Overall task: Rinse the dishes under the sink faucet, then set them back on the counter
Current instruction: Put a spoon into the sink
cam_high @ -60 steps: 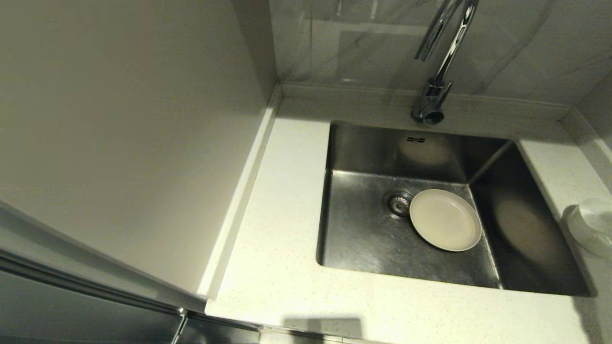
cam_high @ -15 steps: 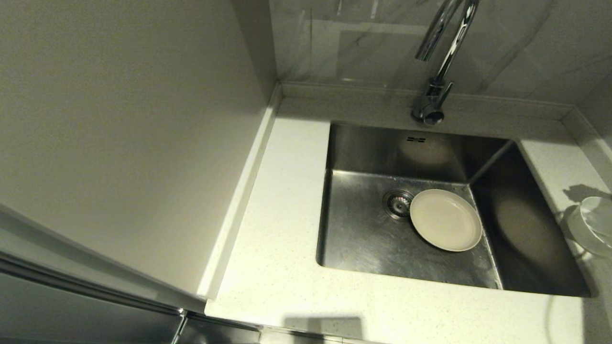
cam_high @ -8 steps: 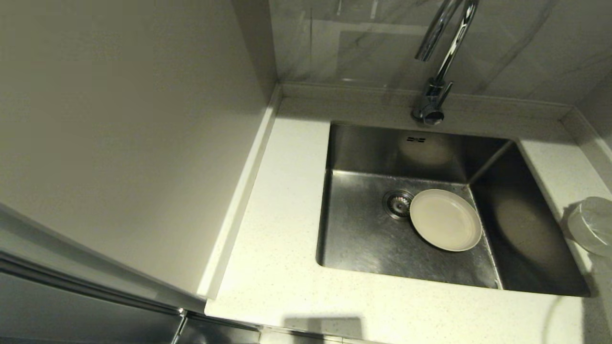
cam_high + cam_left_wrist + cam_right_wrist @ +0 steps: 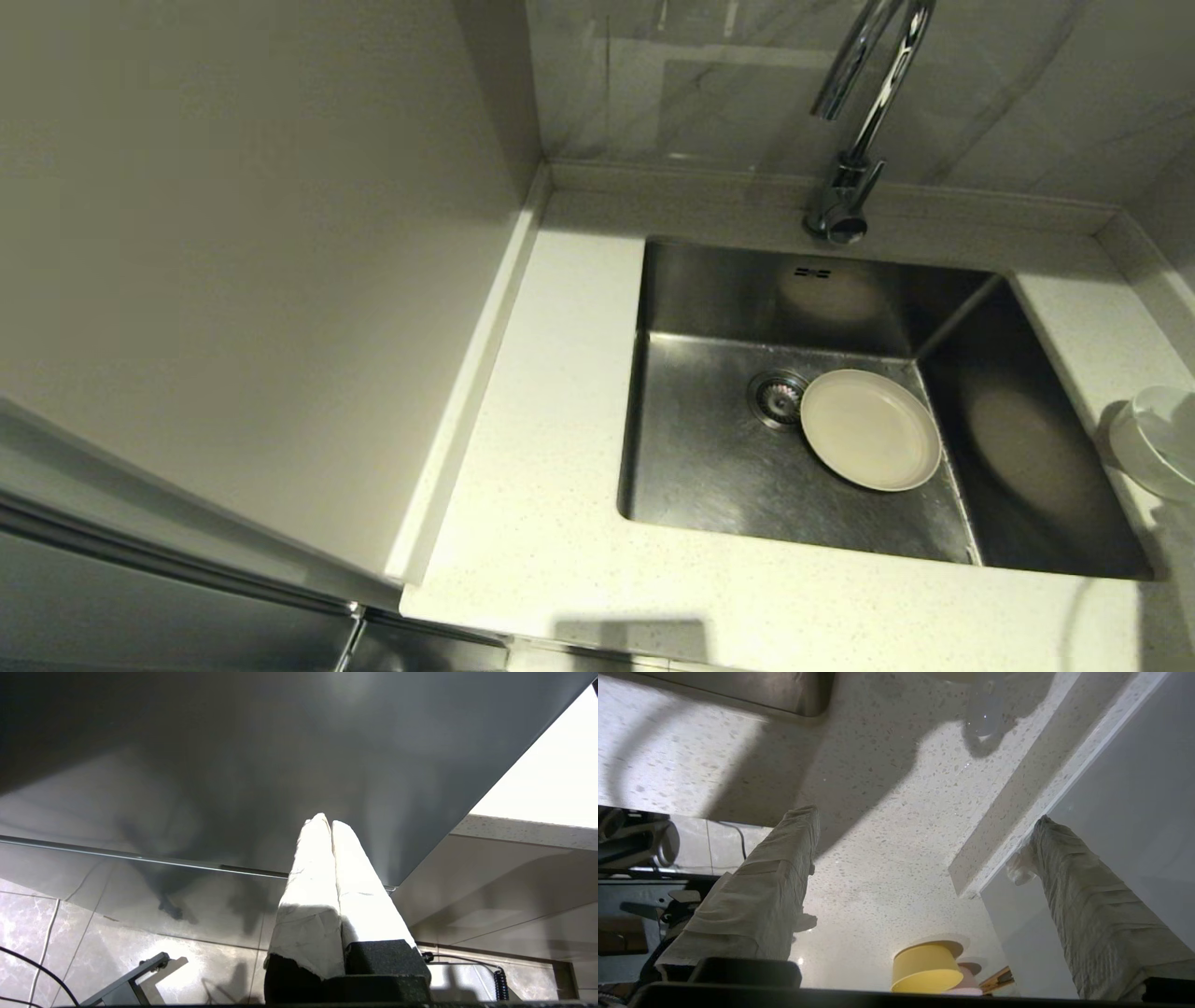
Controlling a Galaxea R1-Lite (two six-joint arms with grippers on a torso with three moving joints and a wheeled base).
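Currently your right gripper (image 4: 924, 826) stands with its two cloth-wrapped fingers (image 4: 770, 891) spread wide and nothing between them; it hovers over the speckled counter (image 4: 878, 858) to the right of the sink, near the raised rim (image 4: 1017, 812) along the wall. Beyond its fingertips in the right wrist view you have a white bowl, partly cut off at the edge. Close under the gripper body sit a yellow cup (image 4: 927, 970) and a pink item (image 4: 971, 970) just beside it.

From the head view, you will find a white bowl (image 4: 1158, 448) at the right edge of the counter (image 4: 541, 485), just beside the sink (image 4: 709, 467) opening. The cream plate (image 4: 870, 429) lies flat on the basin floor, touching or just overlapping the round drain strainer (image 4: 777, 397). The chrome faucet (image 4: 854, 121) rises behind the basin, its spout curving above the back wall with the two overflow slots (image 4: 811, 273).

Your left gripper (image 4: 331, 826) is parked above counter level, in front of a dark cabinet panel (image 4: 233, 765), its white-wrapped fingers pressed together on nothing.
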